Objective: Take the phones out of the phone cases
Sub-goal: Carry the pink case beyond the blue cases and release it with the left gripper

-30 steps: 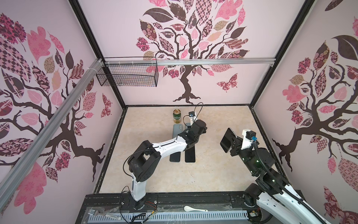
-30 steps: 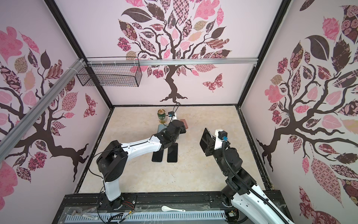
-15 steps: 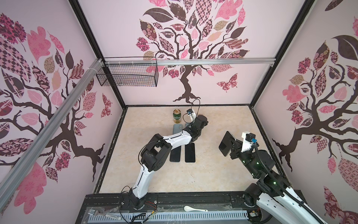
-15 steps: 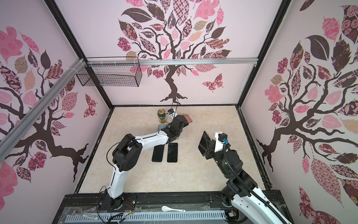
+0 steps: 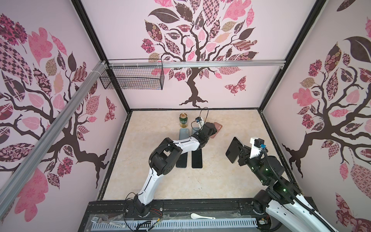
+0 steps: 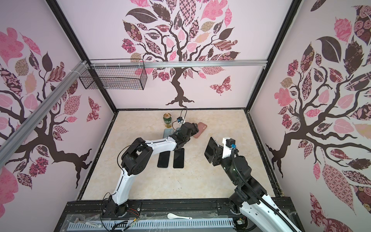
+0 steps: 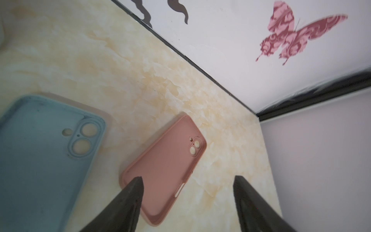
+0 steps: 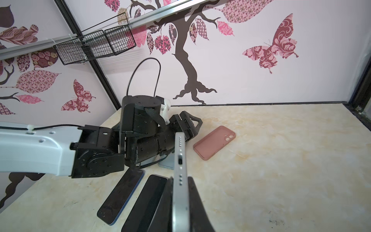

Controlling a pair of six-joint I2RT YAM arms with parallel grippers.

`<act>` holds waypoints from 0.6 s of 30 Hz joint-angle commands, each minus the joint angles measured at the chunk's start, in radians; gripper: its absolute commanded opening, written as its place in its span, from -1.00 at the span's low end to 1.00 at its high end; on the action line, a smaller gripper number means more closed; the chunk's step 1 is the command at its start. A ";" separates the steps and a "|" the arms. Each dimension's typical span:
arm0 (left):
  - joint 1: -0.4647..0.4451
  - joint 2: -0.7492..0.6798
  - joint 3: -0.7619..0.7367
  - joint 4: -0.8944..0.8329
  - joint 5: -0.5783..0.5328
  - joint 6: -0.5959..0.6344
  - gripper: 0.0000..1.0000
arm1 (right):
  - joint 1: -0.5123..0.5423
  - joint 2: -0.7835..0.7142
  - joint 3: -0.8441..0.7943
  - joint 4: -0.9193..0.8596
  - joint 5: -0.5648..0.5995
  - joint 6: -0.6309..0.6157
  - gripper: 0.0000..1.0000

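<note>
Two arms split the work in both top views. The right end effector (image 5: 240, 154) is clenched on a bare dark rectangular smartphone (image 5: 232, 149), held up clear of the marbled beige desk (image 5: 230, 180). The left end effector (image 5: 214, 131) reaches toward the far side, just over the empty pink silicone phone case (image 5: 217, 127). Two more dark phones (image 5: 196, 159) lie side by side mid-desk, probably set out as a row.

From the left wrist, the black fingers (image 7: 132, 192) are spread wide with nothing between them. The pink case lies flat beneath them, apparently hollow side up and let go, near a pale blue case (image 7: 40, 156).

From the right wrist, the smartphone stands edge-on between closed pads, probably bound for the row.
</note>
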 commanded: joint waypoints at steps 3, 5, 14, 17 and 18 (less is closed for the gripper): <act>0.002 -0.225 -0.164 -0.024 0.059 0.162 0.83 | 0.001 0.030 0.070 -0.028 -0.014 -0.051 -1.00; 0.007 -0.339 -0.253 -0.024 0.088 0.237 0.84 | 0.000 0.053 0.080 -0.029 -0.043 -0.068 -1.00; 0.170 -0.893 -0.614 -0.125 0.686 0.639 0.92 | 0.001 0.210 0.112 0.089 -0.337 -0.143 -1.00; 0.237 -1.003 -0.639 -0.277 0.817 0.722 0.91 | -0.003 0.312 0.167 0.064 -0.428 -0.131 -1.00; 0.253 -1.033 -0.642 -0.333 0.821 0.747 0.91 | -0.006 0.356 0.194 0.038 -0.424 -0.105 -1.00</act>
